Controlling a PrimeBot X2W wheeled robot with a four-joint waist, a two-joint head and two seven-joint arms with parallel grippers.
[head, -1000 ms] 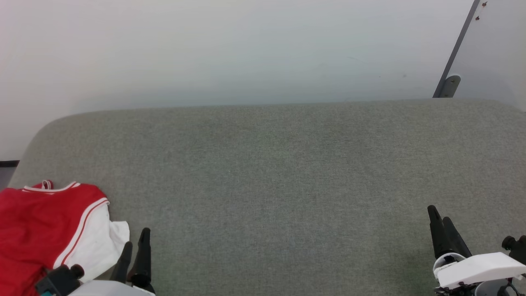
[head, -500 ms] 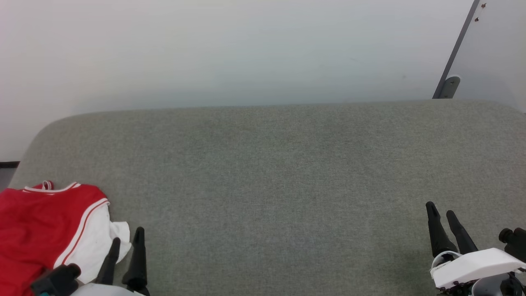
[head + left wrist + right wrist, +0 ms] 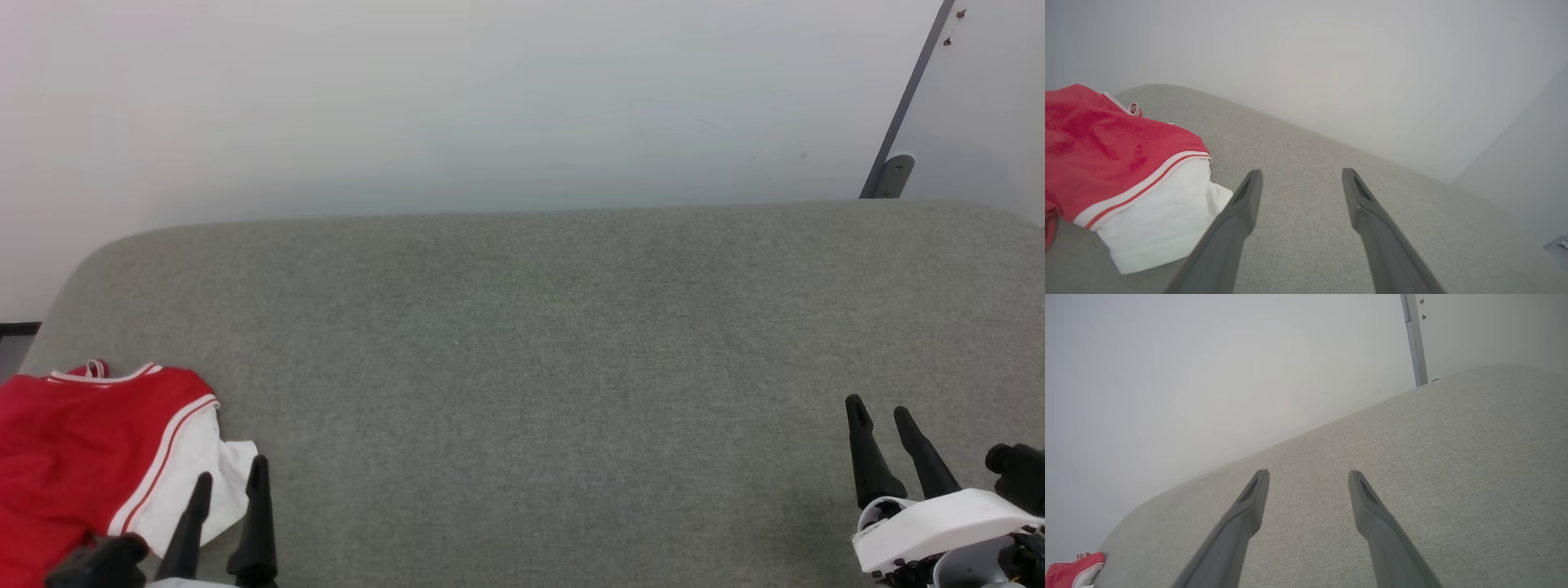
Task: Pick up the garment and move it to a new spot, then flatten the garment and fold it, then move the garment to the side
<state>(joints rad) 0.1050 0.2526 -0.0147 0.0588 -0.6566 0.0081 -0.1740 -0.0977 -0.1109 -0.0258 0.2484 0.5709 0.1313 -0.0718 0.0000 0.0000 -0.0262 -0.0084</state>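
The garment [image 3: 90, 445], a red shirt with a white sleeve and red-and-white striped trim, lies folded at the left end of the grey cushioned surface [image 3: 555, 343]; its left part runs out of the head view. The left wrist view shows the garment [image 3: 1114, 163] to the left of my fingers. My left gripper [image 3: 230, 478] [image 3: 1298, 177] is open, just right of the white sleeve and apart from it. My right gripper [image 3: 878, 408] [image 3: 1308, 475] stands open over bare cushion at the lower right. The garment [image 3: 1073, 571] is a small red patch far off in the right wrist view.
A pale wall [image 3: 457, 106] rises behind the cushion's far edge. A grey metal post [image 3: 898, 122] leans at the upper right. The cushion's rounded left corner [image 3: 77, 269] drops off near the garment.
My left gripper has drawn down and left in the head view, turning as it went. My right gripper has also turned. The garment lies as before.
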